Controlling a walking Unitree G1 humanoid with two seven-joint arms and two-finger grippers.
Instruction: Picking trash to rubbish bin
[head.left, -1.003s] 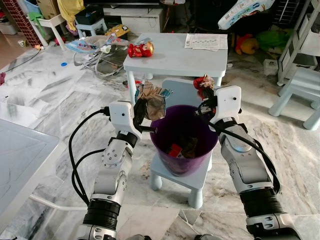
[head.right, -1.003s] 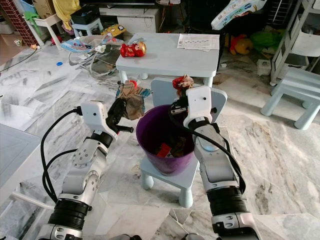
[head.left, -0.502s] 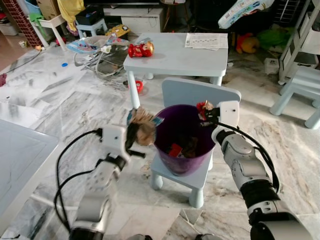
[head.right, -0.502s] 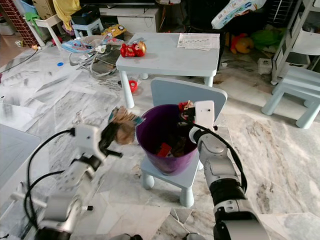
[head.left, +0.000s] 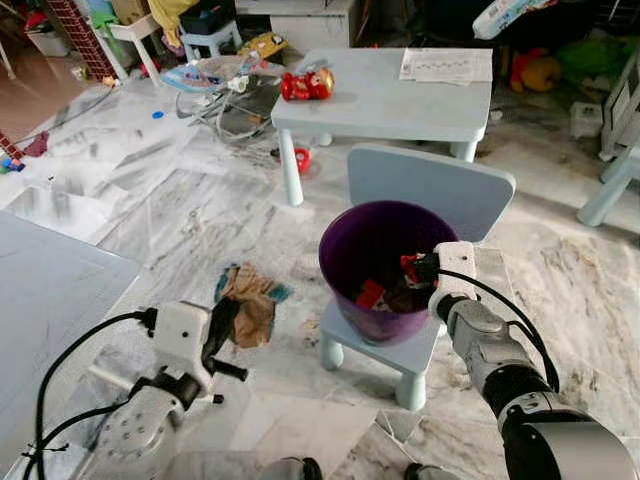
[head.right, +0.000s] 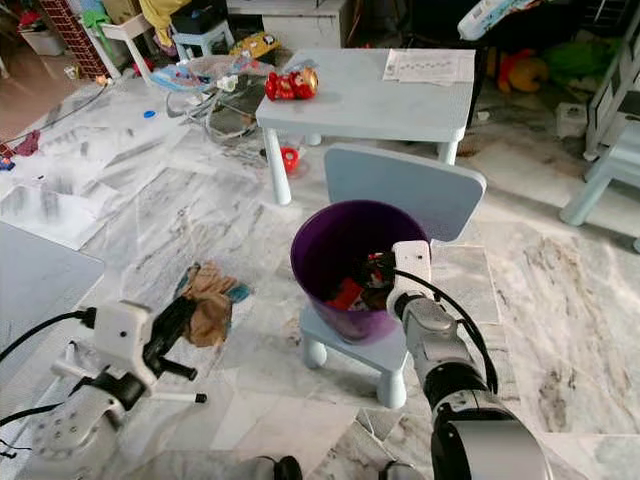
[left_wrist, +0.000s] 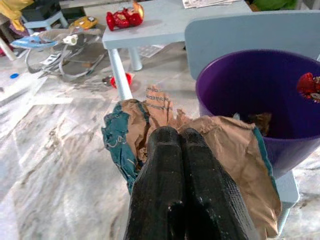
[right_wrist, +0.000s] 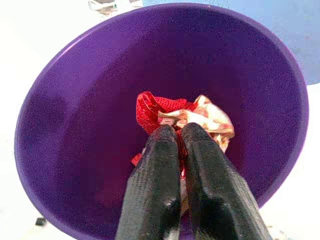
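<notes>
Marble floor (head.left: 150, 200) with toy clutter spans the frame; a purple rubbish bin (head.left: 345, 300) is seen at centre on a small blue chair (head.left: 430, 185). Red-and-cream crumpled wrapper (right_wrist: 192, 112) is pinched by the right hand (right_wrist: 175, 132) inside the bin, judged about to be dropped. Brown-and-teal paper trash (head.left: 250, 305) is pinched by the left hand (head.left: 222, 322) at lower left, beside the bin, not yet over it. Wrappers already lie in the bin. Pressed-together fingers are shown clearly by the wrist views.
</notes>
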